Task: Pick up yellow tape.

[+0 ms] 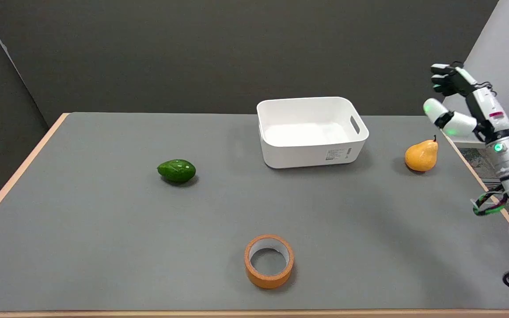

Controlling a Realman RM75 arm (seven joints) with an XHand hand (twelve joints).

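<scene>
The yellow tape (269,261) is an orange-yellow roll lying flat on the grey table (104,238), near the front edge and a little right of centre. My right hand (457,99) hangs in the air at the far right, above the table's right edge and well away from the tape. Its fingers are spread apart and hold nothing.
A white bin (311,130) with handle slots stands at the back centre. A yellow-orange pear (422,155) lies to its right, just below and left of my hand. A green avocado-like fruit (176,171) lies left of centre.
</scene>
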